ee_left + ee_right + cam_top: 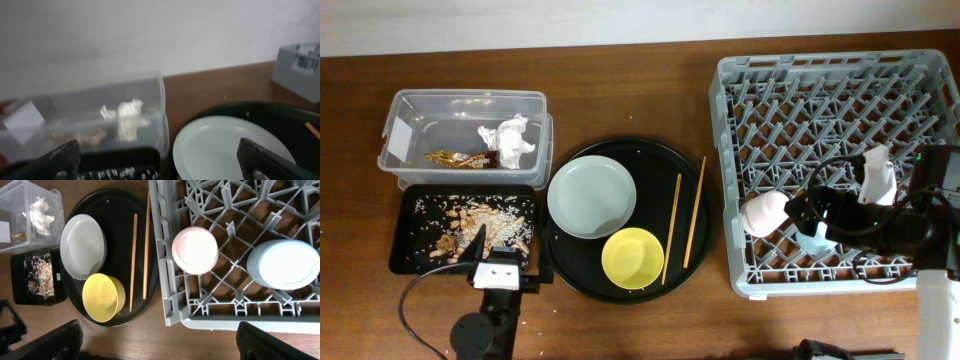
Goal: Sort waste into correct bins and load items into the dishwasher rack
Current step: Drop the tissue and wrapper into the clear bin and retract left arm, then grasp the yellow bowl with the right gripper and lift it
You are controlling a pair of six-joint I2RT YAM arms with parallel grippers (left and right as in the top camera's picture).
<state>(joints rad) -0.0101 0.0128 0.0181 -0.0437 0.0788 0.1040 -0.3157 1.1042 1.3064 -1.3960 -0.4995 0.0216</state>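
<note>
Waste, sorted by the look of it: the crumpled white tissue (510, 140) and crinkled gold-brown wrapper (460, 158) lie in the clear rectangular plastic tub (410, 110) at 10 o'clock on the wooden table (650, 80). The beige-brown food scraps (470, 220) lie in the shallow black rectangular tray (405, 250) at 8 o'clock. The large square grey plastic dishwasher rack (740, 100) at 3 o'clock holds the pink cup (194, 250) and light blue cup (283, 264), side by side near its 6 o'clock edge and seemingly base-up. The large round black tray (650, 165) at centre carries the pale grey-green round plate (592, 196) at its 10 o'clock, the small yellow bowl (633, 257) at 6 o'clock, and two thin wooden chopsticks (673, 228) at 3 o'clock, lying apart and roughly parallel. Your right gripper (157, 330) hangs above the cups with its jaws spread wide and nothing held. Your left gripper (159, 150) hangs above the black rectangular tray, likewise wide and empty. The step in hand, as you may judge, is loading: the cups are done, while the plate, bowl and chopsticks are not yet racked. The next move calls for carrying the open right claw toward 9 o'clock to the round tray. The chopsticks lie flat and thin, so they likely want a low, centred pinch.
</note>
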